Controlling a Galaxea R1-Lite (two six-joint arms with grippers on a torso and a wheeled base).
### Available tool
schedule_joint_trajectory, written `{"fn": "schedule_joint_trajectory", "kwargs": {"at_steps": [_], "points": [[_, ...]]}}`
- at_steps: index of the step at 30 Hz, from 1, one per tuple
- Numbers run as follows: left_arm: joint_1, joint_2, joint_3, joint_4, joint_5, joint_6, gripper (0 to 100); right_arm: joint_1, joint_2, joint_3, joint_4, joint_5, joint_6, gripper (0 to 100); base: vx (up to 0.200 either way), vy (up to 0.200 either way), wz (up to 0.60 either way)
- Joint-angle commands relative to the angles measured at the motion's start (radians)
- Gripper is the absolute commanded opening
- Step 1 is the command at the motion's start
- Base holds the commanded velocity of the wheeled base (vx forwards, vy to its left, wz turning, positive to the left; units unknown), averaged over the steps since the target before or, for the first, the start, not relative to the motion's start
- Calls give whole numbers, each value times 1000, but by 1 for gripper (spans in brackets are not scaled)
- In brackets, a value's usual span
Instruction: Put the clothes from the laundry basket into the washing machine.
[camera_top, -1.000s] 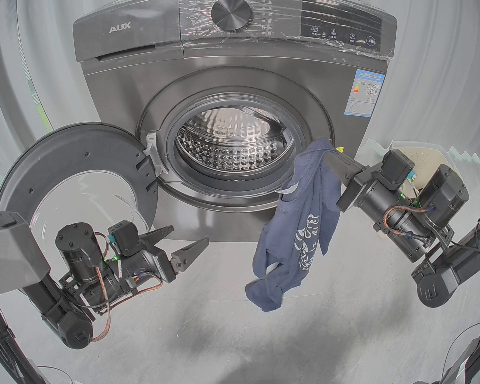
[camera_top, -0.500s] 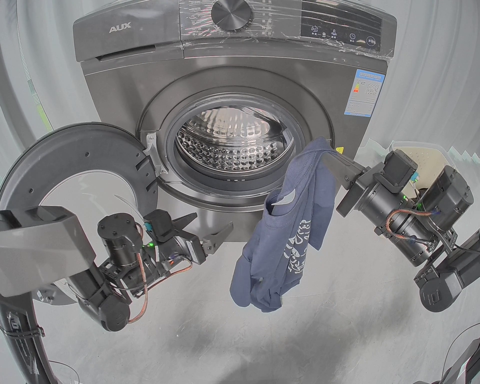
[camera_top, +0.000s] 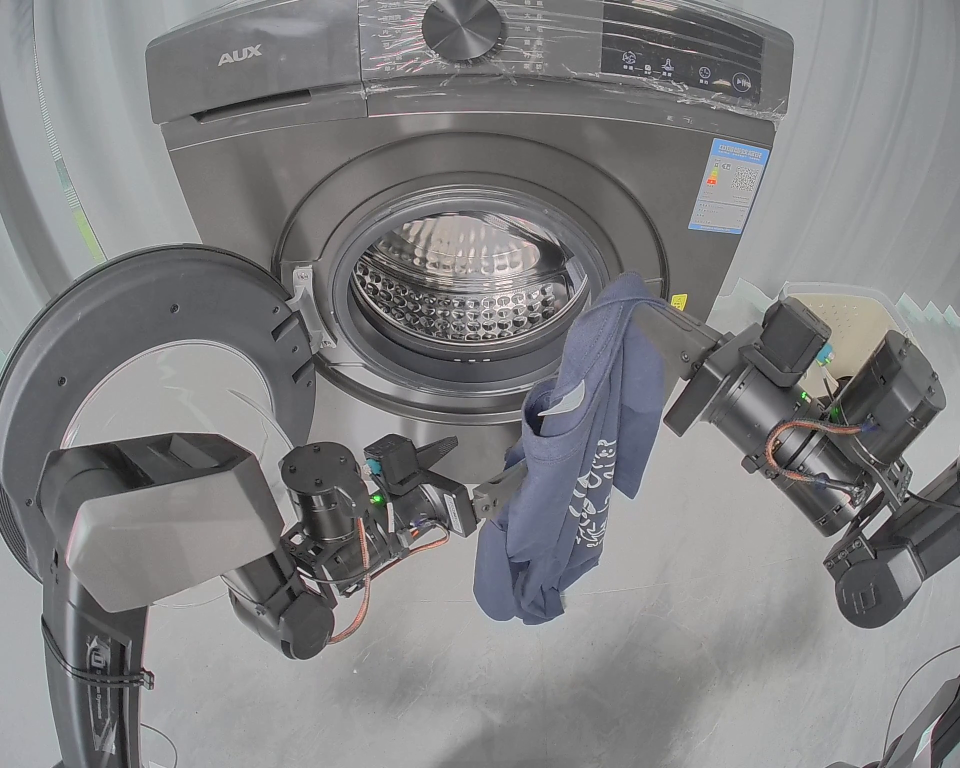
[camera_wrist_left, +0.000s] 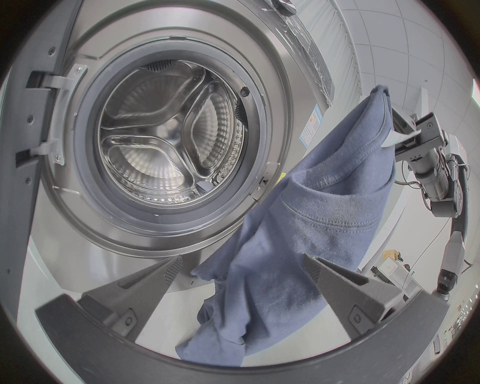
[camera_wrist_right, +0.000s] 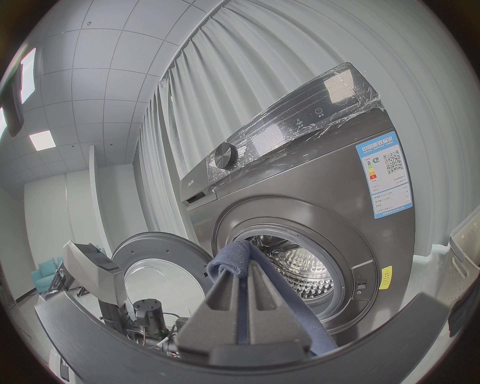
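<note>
Curtains (camera_top: 880, 150) back the open washing machine (camera_top: 460, 250). Right gripper (camera_top: 645, 312) pinches a blue shirt (camera_top: 570, 470), which hides one fingertip of the wide-spread left gripper (camera_top: 488, 458).

The washing machine (camera_top: 250, 190) body looks like satin grey metal, with crinkly glossy plastic film (camera_top: 560, 40) over the control panel. The drum (camera_top: 460, 295) is shiny perforated steel. The shirt (camera_top: 590, 420) is soft matt navy knit cloth. The left tool (camera_top: 488, 462) and right tool (camera_wrist_right: 244, 272) are matt dark plastic with rough gridded pads (camera_wrist_left: 172, 267). The floor's (camera_top: 650, 650) smooth with a faint sheen.
</note>
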Motion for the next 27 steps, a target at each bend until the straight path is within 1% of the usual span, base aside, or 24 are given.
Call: {"fn": "schedule_joint_trajectory", "kwargs": {"at_steps": [1, 4, 6, 10, 16, 19, 22, 27], "points": [[-18, 58, -57, 1, 0, -1, 100, 9, 5, 1, -2, 0, 0, 0, 0, 0, 0], [-24, 59, -80, -1, -5, 1, 100, 12, 7, 3, -2, 0, 0, 0, 0, 0, 0], [-24, 58, -83, -1, -14, 1, 100, 12, 11, 3, -5, 0, 0, 0, 0, 0, 0], [-33, 56, -77, -4, -16, 4, 100, 8, 17, 4, -5, 0, 2, 0, 0, 0, 0], [-39, -4, -6, -5, -14, 6, 100, -22, 25, 6, -5, 3, 0, 0, 0, 0, 0], [-44, -27, 9, -5, -16, 6, 100, -25, 33, 3, -5, 2, 2, 0, 0, 0, 0], [-58, -56, 14, -5, -20, 4, 100, -26, 45, 1, -6, 2, 2, 0, 0, 0, 0], [-94, -48, -3, -2, -28, 6, 100, -25, 45, 1, -5, 2, 2, 0, 0, 0, 0]]}}
